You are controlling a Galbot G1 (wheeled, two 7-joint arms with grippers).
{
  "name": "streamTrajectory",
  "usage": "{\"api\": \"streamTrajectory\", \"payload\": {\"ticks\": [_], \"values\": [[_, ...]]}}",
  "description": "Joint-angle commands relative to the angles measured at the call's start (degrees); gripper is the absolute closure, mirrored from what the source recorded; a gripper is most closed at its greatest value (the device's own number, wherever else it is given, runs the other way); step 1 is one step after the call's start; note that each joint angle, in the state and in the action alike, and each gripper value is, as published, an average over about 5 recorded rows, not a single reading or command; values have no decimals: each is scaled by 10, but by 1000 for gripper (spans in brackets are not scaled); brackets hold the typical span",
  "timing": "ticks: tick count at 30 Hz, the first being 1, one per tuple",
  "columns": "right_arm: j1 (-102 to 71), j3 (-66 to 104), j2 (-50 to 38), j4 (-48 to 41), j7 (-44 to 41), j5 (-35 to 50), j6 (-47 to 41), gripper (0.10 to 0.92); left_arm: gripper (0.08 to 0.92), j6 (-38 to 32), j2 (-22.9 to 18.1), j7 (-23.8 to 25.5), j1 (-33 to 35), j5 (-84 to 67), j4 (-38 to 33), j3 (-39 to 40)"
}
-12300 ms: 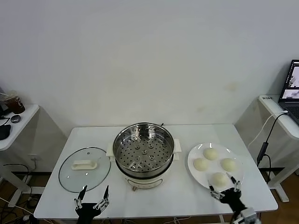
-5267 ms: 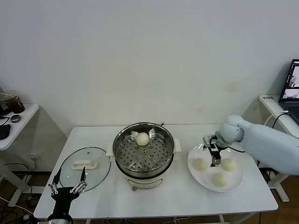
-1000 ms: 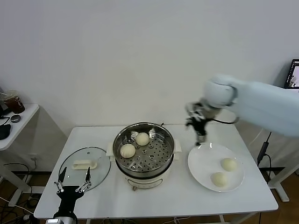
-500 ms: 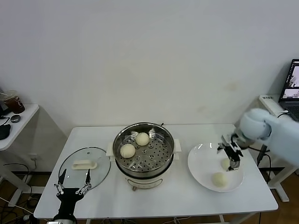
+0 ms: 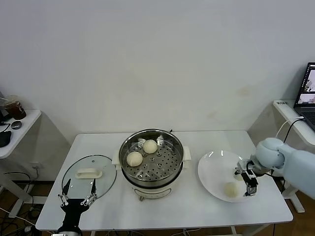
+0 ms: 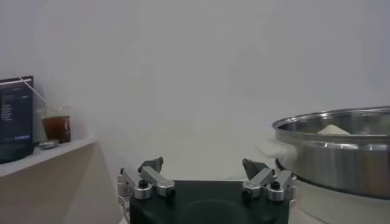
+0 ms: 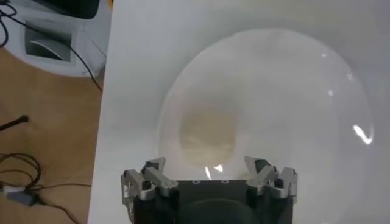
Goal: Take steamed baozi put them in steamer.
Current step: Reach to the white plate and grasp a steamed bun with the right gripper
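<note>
Two steamed baozi (image 5: 134, 158) sit on the perforated tray of the steamer (image 5: 151, 157) at table centre, while the right gripper (image 5: 247, 179), fingers spread, hangs over a baozi on the white plate (image 5: 212, 169) at right; the left gripper (image 5: 77, 193), also spread, waits near the glass lid (image 5: 89, 177).

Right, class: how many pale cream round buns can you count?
4 pale buns: two in the shiny steel steamer, two on the flat white plate, one clear, one partly behind the right gripper.
</note>
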Motion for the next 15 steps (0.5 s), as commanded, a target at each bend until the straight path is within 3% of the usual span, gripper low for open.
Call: {"api": "streamTrajectory", "payload": {"ticks": [1,6,15], "values": [[-58,37,24,-22,21,-17,-5,203,177,0,0,0,0,1,0,-1],[-56,38,37,-27,27,-16,-12,217,177,-1,0,-1,0,1,1,-3],[-49,34,42,-28,26,-14,-20,347,177,-1,0,-1,0,1,1,-3]]}}
